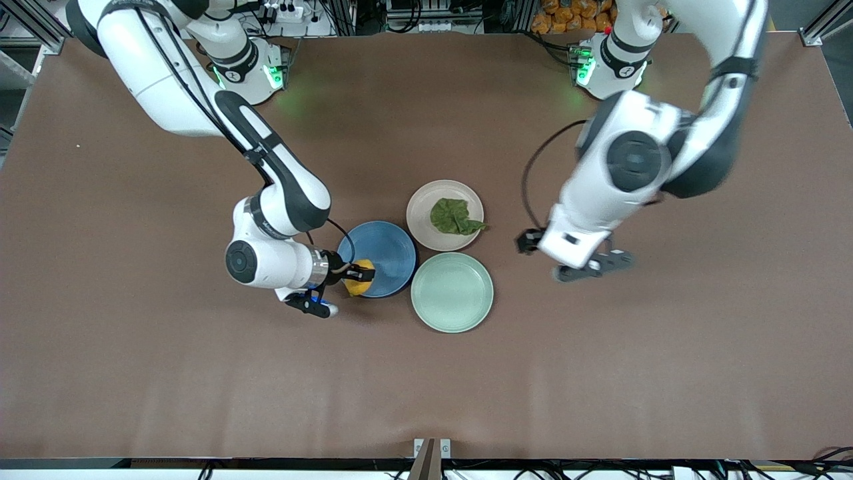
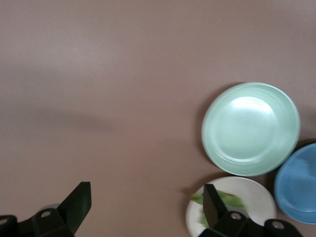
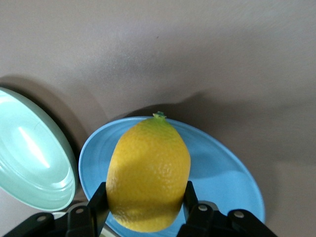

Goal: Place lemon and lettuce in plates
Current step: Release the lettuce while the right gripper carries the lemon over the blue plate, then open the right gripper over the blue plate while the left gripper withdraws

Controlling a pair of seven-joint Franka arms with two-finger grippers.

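My right gripper [image 1: 360, 273] is shut on the yellow lemon [image 1: 357, 283] and holds it over the rim of the blue plate [image 1: 390, 247] at the right arm's end. In the right wrist view the lemon [image 3: 148, 173] sits between the fingers above the blue plate [image 3: 222, 182]. The green lettuce [image 1: 454, 217] lies in the beige-pink plate [image 1: 420, 213]; it also shows in the left wrist view [image 2: 232, 200] on that plate [image 2: 256, 190]. My left gripper [image 1: 593, 265] is open and empty over bare table toward the left arm's end; in its own view the gripper [image 2: 143, 205] spreads wide.
A pale mint-green plate [image 1: 452, 292] lies nearer to the front camera than the other two plates, touching or nearly touching both. It also shows in the left wrist view [image 2: 251, 128] and the right wrist view [image 3: 29, 158]. Brown table [image 1: 200, 373] lies around.
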